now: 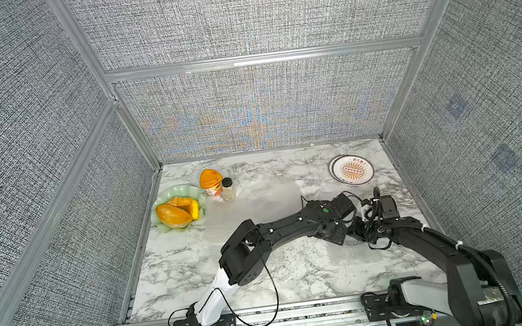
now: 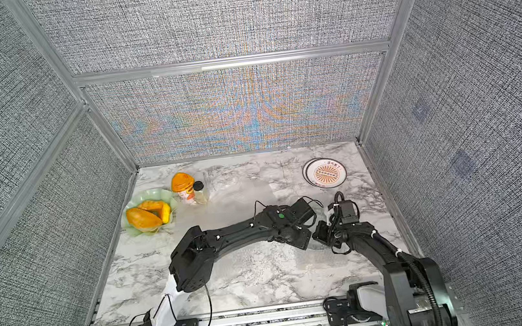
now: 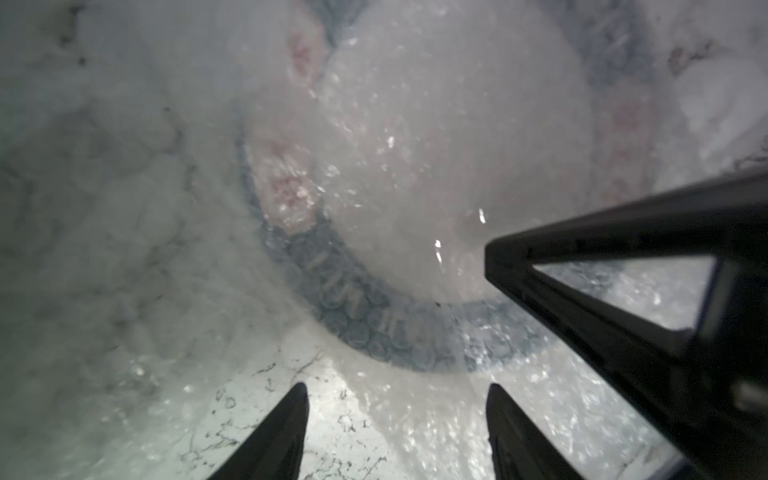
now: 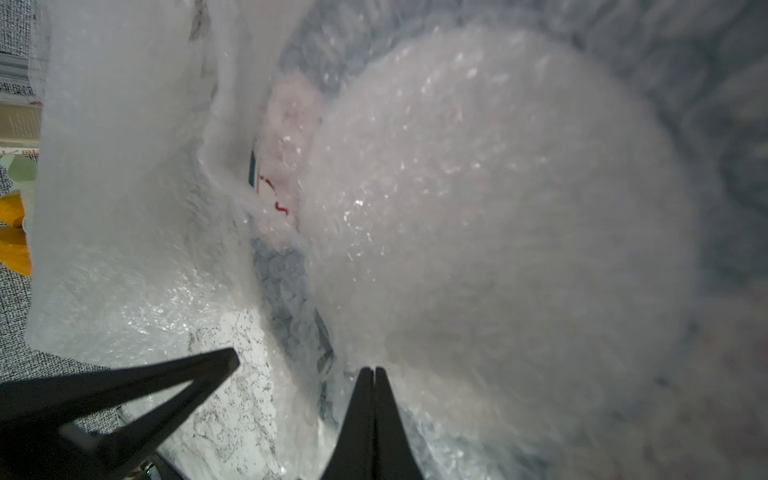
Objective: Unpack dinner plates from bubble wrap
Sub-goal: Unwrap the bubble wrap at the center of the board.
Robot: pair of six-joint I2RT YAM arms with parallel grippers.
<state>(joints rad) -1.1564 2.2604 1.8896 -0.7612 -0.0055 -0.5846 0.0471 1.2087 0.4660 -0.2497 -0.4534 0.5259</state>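
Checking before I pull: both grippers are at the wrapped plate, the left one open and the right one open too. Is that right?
Not quite. The right gripper is shut, its tips pressed together at the bubble wrap over the plate, as the right wrist view shows. The left gripper is open, as you said.

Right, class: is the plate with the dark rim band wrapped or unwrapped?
Wrapped: bubble wrap covers the plate, bubbles showing across its rim band.
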